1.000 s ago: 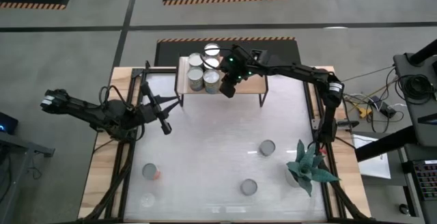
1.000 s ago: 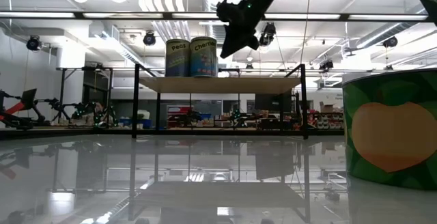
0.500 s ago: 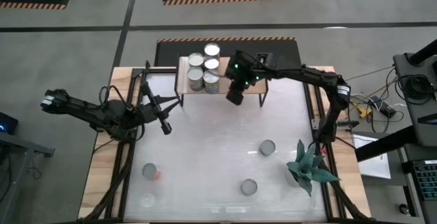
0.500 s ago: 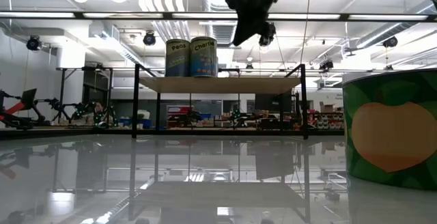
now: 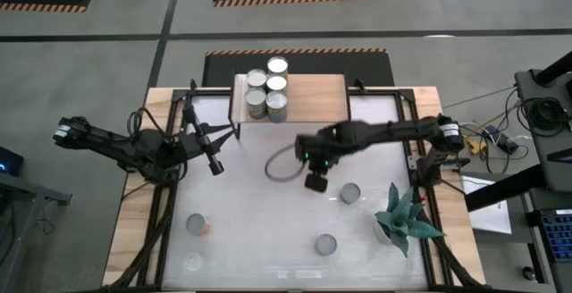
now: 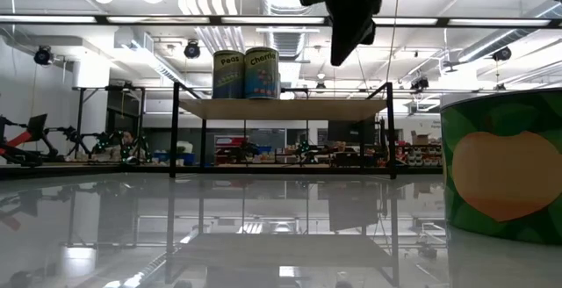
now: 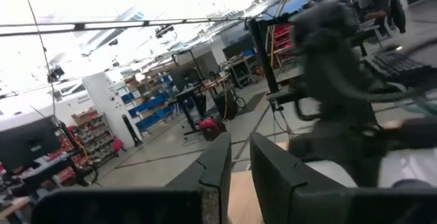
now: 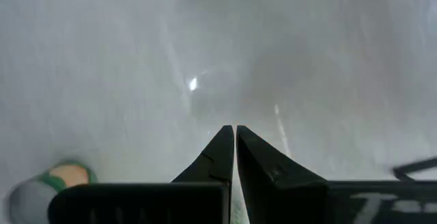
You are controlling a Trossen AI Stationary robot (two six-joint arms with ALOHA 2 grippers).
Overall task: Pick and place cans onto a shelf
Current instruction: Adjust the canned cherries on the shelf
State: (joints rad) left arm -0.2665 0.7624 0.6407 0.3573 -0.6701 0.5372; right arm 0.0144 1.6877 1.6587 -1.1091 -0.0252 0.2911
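High view, read left to right with the shelf (image 5: 304,96) as the landmark: the left end effector (image 5: 215,165) waits off the shelf's left end, low over the tabletop (image 5: 259,213), its fingers (image 7: 222,166) nearly together with only a thin gap and nothing between them; five cans (image 5: 266,92) stand clustered on the shelf's left part, the rest of the board bare; the right end effector (image 5: 315,182) hangs over the tabletop in front of the shelf, fingers (image 8: 222,152) pressed together and empty, just beside a loose can (image 5: 349,193); two more loose cans stand further forward of the shelf, one towards the front left (image 5: 196,224) and one front centre (image 5: 325,245); a green plant (image 5: 404,214) sits at the right edge, well forward of the shelf.

Each can is likely a stiff metal cylinder, moderately heavy if full, unlikely to dent under a firm squeeze; its smooth wall and glossy label could slip, so the safest hold is probably across the round side at mid-height, fingers on opposite sides, rather than on the rim.

Every can stands upright, long axis vertical, shiny round top facing up; the low view shows the shelved pair (image 6: 246,73) standing straight, labels facing the camera.
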